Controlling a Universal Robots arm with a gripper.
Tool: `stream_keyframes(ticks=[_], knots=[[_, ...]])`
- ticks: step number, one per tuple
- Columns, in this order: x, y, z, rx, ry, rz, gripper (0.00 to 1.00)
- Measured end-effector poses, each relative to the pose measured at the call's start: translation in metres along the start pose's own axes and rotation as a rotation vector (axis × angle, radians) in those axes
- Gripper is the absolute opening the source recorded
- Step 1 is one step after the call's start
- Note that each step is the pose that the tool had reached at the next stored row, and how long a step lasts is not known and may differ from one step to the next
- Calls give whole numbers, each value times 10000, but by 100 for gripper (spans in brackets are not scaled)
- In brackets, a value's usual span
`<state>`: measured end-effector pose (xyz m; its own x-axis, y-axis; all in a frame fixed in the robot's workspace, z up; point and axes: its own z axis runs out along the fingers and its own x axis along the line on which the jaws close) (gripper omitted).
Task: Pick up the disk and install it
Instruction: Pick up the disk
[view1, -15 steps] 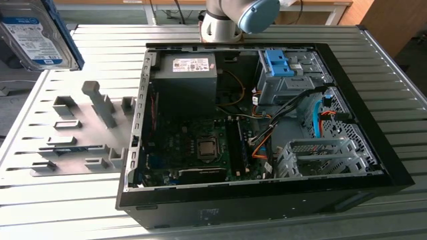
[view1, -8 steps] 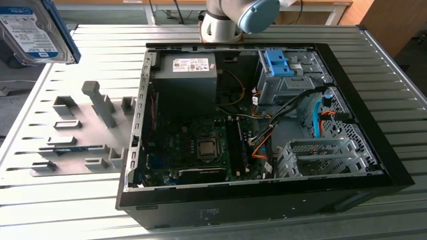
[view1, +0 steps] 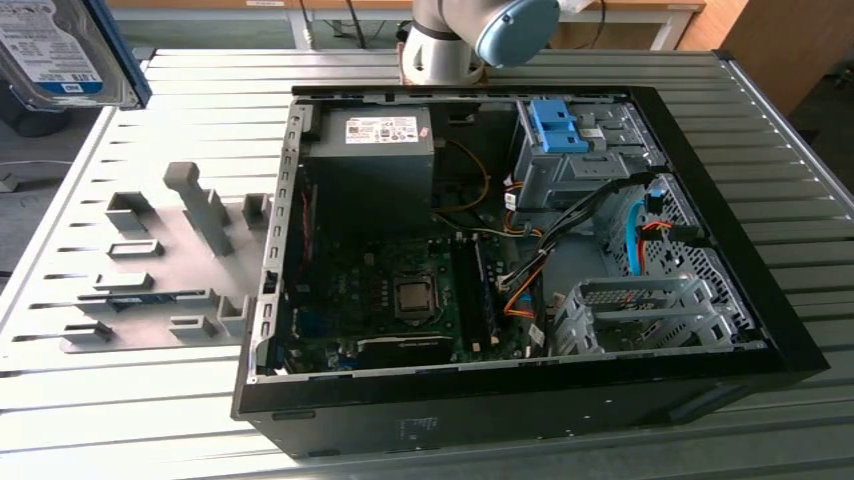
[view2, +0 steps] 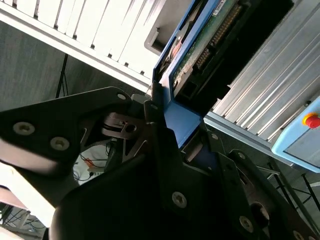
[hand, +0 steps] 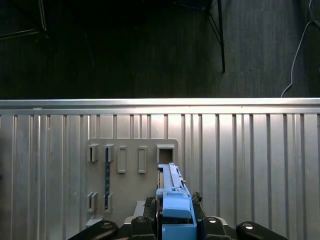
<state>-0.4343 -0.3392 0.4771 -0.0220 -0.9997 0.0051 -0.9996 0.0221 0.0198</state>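
Observation:
The disk (view1: 56, 50) is a silver drive with a white-and-blue label and a blue side rail, hanging high at the exterior view's upper left, above the table and apart from the open computer case (view1: 747, 330). My gripper (hand: 172, 206) is shut on it. In the first wrist view the disk (hand: 172, 192) stands edge-on between the black fingers (hand: 149, 206), its blue rail facing the camera. In the second wrist view the disk's (view2: 200, 50) green circuit board and blue rail show, clamped in the gripper (view2: 162, 117).
A grey fixture plate (view1: 160, 270) with upright slots lies on the ribbed metal table (view1: 80, 400), under the held disk. Inside the case are a grey power supply (view1: 374, 160), a blue bracket (view1: 558, 125) on the upper drive bay and a metal cage (view1: 641, 315).

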Motion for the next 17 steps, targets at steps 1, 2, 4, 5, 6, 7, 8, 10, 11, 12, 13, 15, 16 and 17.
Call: stream_keyframes(ticks=[1, 2, 4, 5, 6, 7, 8, 10, 11, 12, 13, 15, 16, 17], knots=[[-1, 1, -24, 0, 5, 0, 36], [-2, 1, -49, -1, 11, 1, 36], [-4, 2, -102, 0, 22, 1, 36], [-5, 3, -129, 1, 28, 1, 36], [-5, 3, -156, 0, 34, 1, 36], [-5, 4, -181, 0, 38, 1, 36], [-6, 4, -206, 1, 43, 1, 36], [-7, 5, -245, -1, 48, 2, 36], [-7, 5, -254, -2, 49, 1, 36], [-7, 4, -254, 0, 48, 1, 36], [-7, 5, -254, 1, 47, 2, 36], [-7, 5, -257, 0, 48, 1, 36], [-7, 5, -257, 0, 48, 1, 36], [-7, 5, -258, 0, 48, 1, 36]])
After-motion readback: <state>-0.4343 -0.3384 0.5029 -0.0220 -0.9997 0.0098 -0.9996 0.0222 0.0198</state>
